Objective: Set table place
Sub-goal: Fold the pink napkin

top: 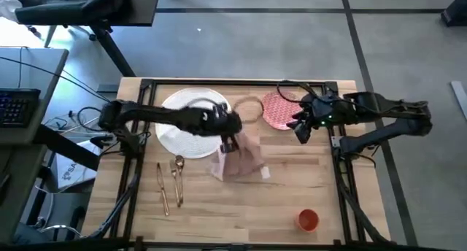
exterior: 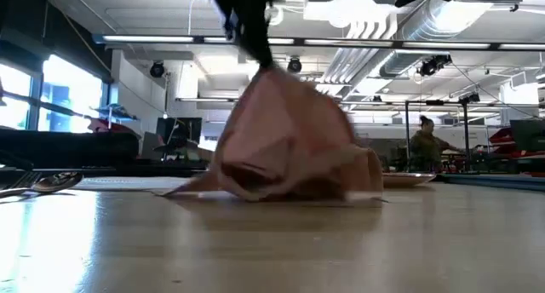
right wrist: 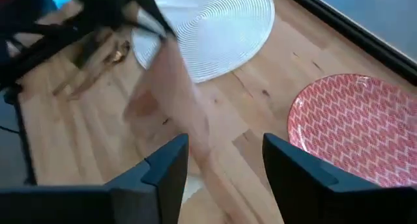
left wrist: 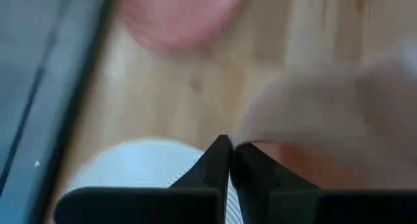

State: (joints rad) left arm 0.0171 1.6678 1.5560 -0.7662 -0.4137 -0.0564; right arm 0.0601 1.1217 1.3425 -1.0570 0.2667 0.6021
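left end effector [top: 228, 143] pinching napkin [top: 244, 160], low view showing it tented

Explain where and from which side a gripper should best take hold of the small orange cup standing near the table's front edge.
Grip the orange cup across its rim, coming straight down from above. It stands upright and alone on the table, its opening facing up, so both walls are probably reachable.

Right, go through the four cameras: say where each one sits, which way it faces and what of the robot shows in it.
High: overhead, straight down on the table; both arms show.
Low: at tabletop height, level across; the left gripper lifts the napkin.
Left wrist: behind its shut fingers, facing napkin and white plate.
Right wrist: behind the open right gripper, facing the pink plate.
All four share the napkin.
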